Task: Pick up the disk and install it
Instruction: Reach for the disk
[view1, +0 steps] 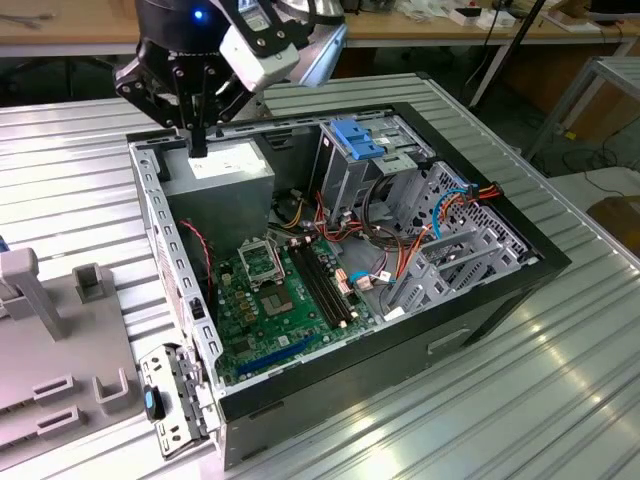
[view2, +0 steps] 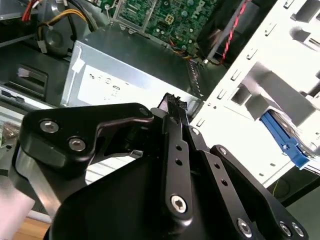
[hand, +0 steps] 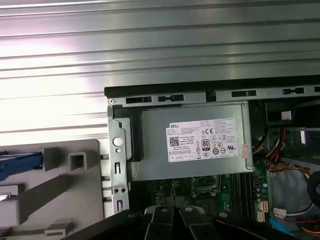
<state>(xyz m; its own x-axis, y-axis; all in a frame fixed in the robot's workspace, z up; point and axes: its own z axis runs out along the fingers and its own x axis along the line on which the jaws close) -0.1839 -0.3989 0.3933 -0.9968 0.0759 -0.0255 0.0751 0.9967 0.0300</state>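
Outside the case wall, on the fixture: the disk (hand: 19, 163) shows in the first wrist view as a bright blue plastic rail with a strip of pale metal near it, cut off by the picture's edge; it lies on the grey plastic fixture (hand: 65, 186), apart from the arm.
Gripper: the black two-fingered gripper (view1: 197, 146) hangs point-down over the rear corner of the case, well apart from the disk.
Claw: its fingers (view2: 173, 107) are pressed together with nothing between them; in the first wrist view the gripper (hand: 175, 212) shows the same narrow closed pair.
Beneath the gripper: a grey metal power supply box with a white sticker (view1: 222, 170), close under the fingertips; whether they touch it I cannot tell.
Power supply in the wrist views: its stickered face (hand: 195, 145) fills the case's corner, against the perforated metal wall.
Case: an open black computer case (view1: 540, 262) lies on its side, with a green motherboard (view1: 270, 300) on its floor.
Drive cage: a grey metal cage (view1: 345, 175) stands near the power supply, and a blue plastic caddy (view1: 356, 138) sits on top of it.
Cables: red, orange and blue wires (view1: 455, 200) run beside the cage.
Table: a ribbed silver metal table (view1: 500, 400) carries the case and the fixture (view1: 50, 350), which is on the exterior view's left.
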